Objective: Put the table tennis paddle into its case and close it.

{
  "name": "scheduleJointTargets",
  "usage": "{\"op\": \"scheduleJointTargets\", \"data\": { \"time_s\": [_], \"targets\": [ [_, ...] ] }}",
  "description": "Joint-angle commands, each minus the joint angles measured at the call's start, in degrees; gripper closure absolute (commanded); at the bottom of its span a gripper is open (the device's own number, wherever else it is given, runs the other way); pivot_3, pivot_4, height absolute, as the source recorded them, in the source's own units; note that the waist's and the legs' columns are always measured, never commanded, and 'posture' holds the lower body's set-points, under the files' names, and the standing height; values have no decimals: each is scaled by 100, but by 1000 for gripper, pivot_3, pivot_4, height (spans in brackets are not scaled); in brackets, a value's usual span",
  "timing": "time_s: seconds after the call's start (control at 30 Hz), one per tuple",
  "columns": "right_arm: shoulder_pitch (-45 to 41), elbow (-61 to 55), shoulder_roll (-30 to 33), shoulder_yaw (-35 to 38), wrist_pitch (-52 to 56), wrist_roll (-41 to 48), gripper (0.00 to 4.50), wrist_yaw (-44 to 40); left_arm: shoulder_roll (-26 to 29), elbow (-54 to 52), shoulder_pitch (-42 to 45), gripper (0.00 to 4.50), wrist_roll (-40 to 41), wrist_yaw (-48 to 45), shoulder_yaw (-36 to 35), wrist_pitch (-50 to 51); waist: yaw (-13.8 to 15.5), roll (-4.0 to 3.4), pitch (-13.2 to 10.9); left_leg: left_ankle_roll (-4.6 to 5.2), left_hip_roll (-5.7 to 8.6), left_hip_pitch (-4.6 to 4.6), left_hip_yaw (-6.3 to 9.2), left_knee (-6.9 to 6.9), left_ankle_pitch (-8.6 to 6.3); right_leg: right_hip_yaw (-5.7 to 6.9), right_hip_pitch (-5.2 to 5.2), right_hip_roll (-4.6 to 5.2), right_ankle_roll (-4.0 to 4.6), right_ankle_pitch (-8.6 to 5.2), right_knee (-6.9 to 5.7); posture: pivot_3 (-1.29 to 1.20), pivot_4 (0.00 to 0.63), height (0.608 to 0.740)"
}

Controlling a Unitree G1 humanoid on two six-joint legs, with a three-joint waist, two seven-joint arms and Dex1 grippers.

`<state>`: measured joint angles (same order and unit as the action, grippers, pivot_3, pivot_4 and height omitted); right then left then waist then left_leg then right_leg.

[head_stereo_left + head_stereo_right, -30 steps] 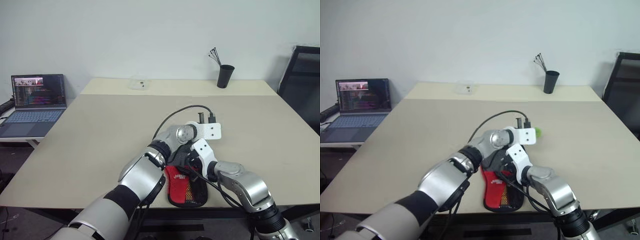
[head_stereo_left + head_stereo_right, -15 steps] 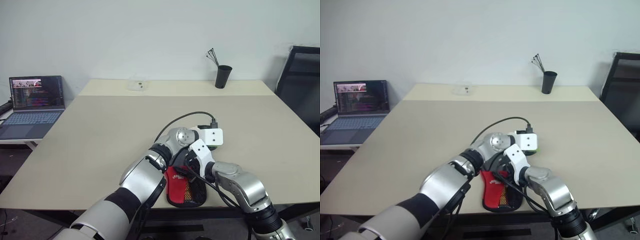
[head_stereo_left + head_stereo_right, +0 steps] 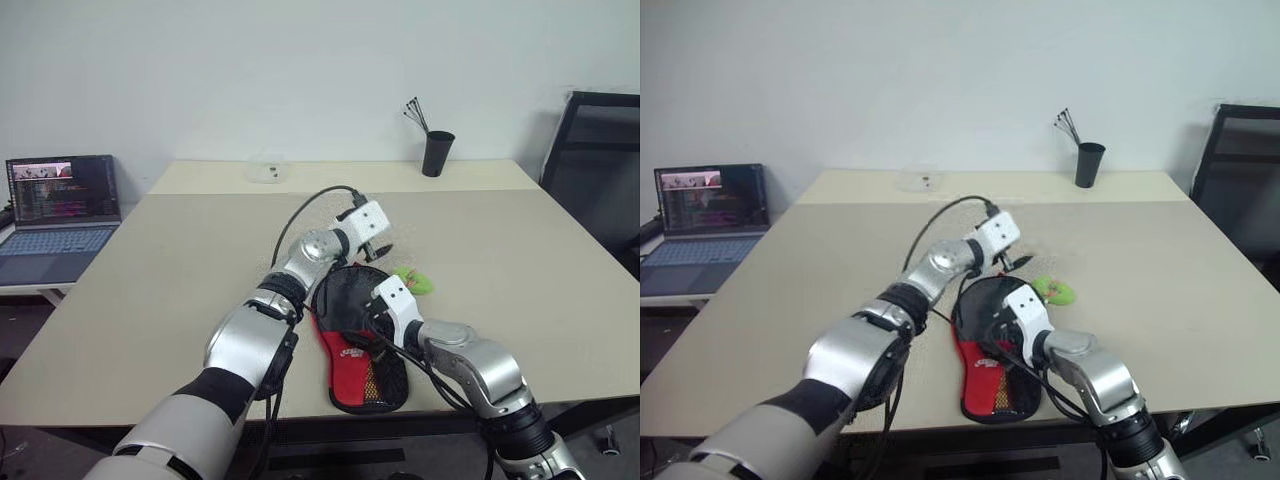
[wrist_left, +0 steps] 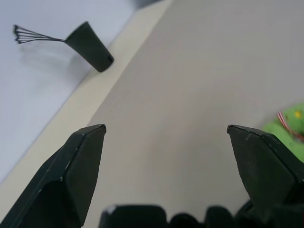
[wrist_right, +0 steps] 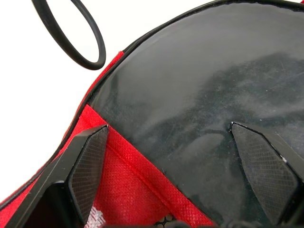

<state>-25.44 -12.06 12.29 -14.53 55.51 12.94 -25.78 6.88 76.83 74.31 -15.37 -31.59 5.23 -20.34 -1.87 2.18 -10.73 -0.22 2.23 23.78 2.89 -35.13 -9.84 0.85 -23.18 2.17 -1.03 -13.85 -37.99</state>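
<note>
**Two open grippers, one floppy case: where to grab it**

Two things matter here, the stiff bit and the soft bit. The case (image 3: 358, 345) lies flat at the near edge of the table (image 3: 180, 270), round black end pointing far, red handle end with the mesh pocket pointing near. Whether the table tennis paddle is already inside I honestly can't tell; the round part looks filled out and flat, so my guess is yes, but no wood or rubber edge peeks out.

The left gripper (image 4: 166, 137) hangs above the table just past the far edge of the case, fingers spread wide with nothing between them. Its wrist view looks across bare tabletop toward the black cup (image 4: 90, 46) at the far side. The right gripper (image 5: 168, 142) sits low over the case, fingers also spread wide, one tip over the red fabric and the other over the shiny black face. It's holding nothing.

Handling-wise, I'd judge the case as light, thin fabric that bunches and slides on a smooth tabletop, so pushing on it with one hand will likely just scoot it around. The glossy black panel looks slippery, a bad place to pinch. The green plush toy (image 3: 413, 281) lies on the table just right of the round end, but it's a separate thing, not a place to take hold of the case. I'd pin the red handle end down with the right gripper while the left pinches the case's edge and pulls along the seam.
</note>
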Motion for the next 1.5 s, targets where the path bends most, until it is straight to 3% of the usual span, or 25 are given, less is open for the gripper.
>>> {"op": "scheduleJointTargets", "data": {
  "time_s": [0.03, 0.17, 0.4, 0.53, 0.77, 0.97, 1.5],
  "targets": [
    [100, -94, -151, 151, 566, 334, 0, -11, 248, -361, -350, 39, 533, -1222, -268, 112, -5, -4, 4, 0, -1, 0, 0, 0, 0, 1, 0, -1, 0, 0, 0, 0, 150, 740],
    [62, -798, -49, 311, 1034, 601, 0, -46, 555, -821, -854, 39, 810, -2279, -256, 294, -2, -5, 3, 0, -1, 4, 1, 2, 0, -3, -6, -2, 2, 0, -1, 0, 150, 740],
    [-243, -1958, 751, 797, 1554, 1075, 0, -289, 873, -1855, -1645, 39, 1219, -2978, -269, 879, 48, -6, -1, 0, 5, 28, 16, -1, 0, -10, -15, 7, 2, 1, 8, 0, 150, 740],
    [-622, -1709, 2086, 723, 521, 521, 0, -675, 767, -2566, -2169, 39, 1355, -3044, -144, 1261, 53, -9, -3, 1, 9, 29, 16, -3, 0, -8, -8, 11, 2, 0, 22, 0, 150, 740],
    [-892, -3, 3234, 0, -1764, -661, 0, -1341, 602, -3021, -2343, 39, 1426, -3126, 76, 1702, 50, -8, -4, 2, 5, 28, 10, -2, 0, -8, -8, 5, 1, 0, 21, 0, 150, 740],
    [-1324, 1588, 3130, -584, -3551, -1606, 0, -1632, 592, -2958, -2256, 39, 1422, -3108, 166, 1779, 9, -9, -5, 2, 4, 17, -9, -2, 0, -10, -9, 2, 0, 1, 15, 0, 150, 740],
    [-2140, 4332, 2119, -741, -5223, -2546, 0, -1601, 691, -3131, -2326, 39, 1437, -3139, 206, 1874, 16, -9, -5, 2, 4, 13, -8, -2, 0, -15, -8, 0, 2, 2, 7, 0, 150, 740]
  ]
}}
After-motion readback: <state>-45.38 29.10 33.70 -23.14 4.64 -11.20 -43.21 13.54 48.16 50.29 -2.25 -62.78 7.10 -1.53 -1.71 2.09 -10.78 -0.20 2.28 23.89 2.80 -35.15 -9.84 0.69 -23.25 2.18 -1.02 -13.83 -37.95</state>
